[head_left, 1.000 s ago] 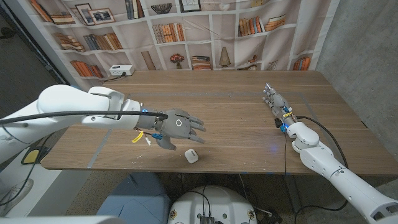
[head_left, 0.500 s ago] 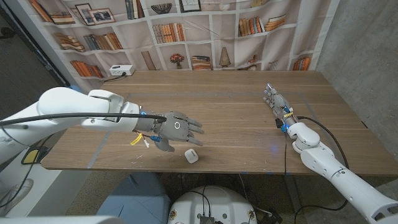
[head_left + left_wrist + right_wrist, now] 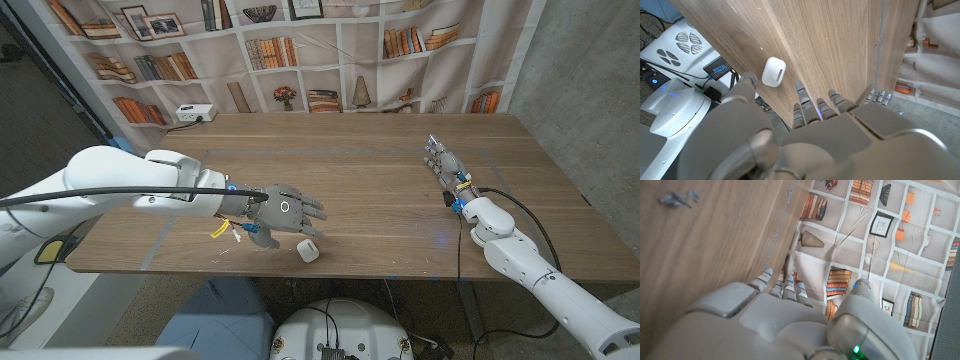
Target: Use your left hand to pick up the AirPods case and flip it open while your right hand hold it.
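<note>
Head view: my left hand [image 3: 283,212] has sunk and crept nearer the AirPods case [image 3: 308,252], fingers spread, holding nothing; case lies untouched at the table's [image 3: 380,190] near edge; my right hand [image 3: 443,163] waits far right, empty; grasp seems imminent.

This is a robot test lab. Behind the wooden counter [image 3: 380,190] hangs a curtain printed with bookshelves [image 3: 300,50]; beside the curtain stands a bare concrete wall [image 3: 585,80].
</note>
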Robot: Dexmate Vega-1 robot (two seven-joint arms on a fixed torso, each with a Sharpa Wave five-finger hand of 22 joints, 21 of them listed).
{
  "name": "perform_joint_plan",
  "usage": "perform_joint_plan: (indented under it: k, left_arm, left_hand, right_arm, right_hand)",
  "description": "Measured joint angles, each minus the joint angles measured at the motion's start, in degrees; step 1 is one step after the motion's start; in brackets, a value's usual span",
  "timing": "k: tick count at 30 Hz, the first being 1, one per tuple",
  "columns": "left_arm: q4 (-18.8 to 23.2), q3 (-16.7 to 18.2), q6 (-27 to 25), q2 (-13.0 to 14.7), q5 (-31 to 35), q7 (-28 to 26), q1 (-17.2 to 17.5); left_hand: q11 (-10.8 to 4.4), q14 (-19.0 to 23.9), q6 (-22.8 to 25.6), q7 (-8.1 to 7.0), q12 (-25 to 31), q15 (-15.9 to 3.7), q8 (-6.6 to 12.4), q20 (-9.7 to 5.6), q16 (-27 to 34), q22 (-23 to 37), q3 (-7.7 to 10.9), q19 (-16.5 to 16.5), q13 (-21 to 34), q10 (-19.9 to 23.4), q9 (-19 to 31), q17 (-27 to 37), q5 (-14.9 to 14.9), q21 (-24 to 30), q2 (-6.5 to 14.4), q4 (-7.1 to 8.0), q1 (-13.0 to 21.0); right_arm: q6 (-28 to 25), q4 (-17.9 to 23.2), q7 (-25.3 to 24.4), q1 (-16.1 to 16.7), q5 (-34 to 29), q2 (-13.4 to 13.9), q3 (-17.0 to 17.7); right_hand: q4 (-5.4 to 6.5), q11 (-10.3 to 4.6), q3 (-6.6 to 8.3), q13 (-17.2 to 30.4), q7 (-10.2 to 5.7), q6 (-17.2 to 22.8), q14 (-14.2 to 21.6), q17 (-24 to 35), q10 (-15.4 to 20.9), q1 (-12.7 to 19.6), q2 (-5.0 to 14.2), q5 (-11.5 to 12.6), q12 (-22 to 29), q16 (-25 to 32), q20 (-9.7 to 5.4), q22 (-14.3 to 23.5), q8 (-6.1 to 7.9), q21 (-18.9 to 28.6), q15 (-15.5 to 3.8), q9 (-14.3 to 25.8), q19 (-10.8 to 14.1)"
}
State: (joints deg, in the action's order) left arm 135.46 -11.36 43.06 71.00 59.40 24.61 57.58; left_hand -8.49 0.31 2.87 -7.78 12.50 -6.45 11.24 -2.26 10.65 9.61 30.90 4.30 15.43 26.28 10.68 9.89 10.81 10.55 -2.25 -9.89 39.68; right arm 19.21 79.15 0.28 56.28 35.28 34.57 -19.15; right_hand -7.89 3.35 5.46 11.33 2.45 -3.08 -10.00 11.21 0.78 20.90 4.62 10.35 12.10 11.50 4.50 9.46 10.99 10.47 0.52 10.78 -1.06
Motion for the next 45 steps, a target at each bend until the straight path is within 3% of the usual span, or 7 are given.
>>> perform_joint_plan:
  k: [45]
  left_arm:
    - [-0.8,-5.4,-4.7,0.4,4.3,0.9,-1.1]
  left_hand:
    - [0.00,0.0,-0.3,0.31,-0.4,0.63,0.00,0.21,0.0,0.1,-0.50,-0.2,0.0,-1.4,0.0,0.0,0.0,0.0,0.5,0.50,0.9]
  right_arm:
    - [1.4,-1.7,0.6,-0.7,-0.1,-1.0,-0.4]
  right_hand:
    - [0.00,0.00,0.49,0.0,0.00,0.0,0.0,0.0,0.0,0.0,0.00,0.0,0.0,0.0,0.00,0.0,0.00,0.0,0.00,0.0,0.0]
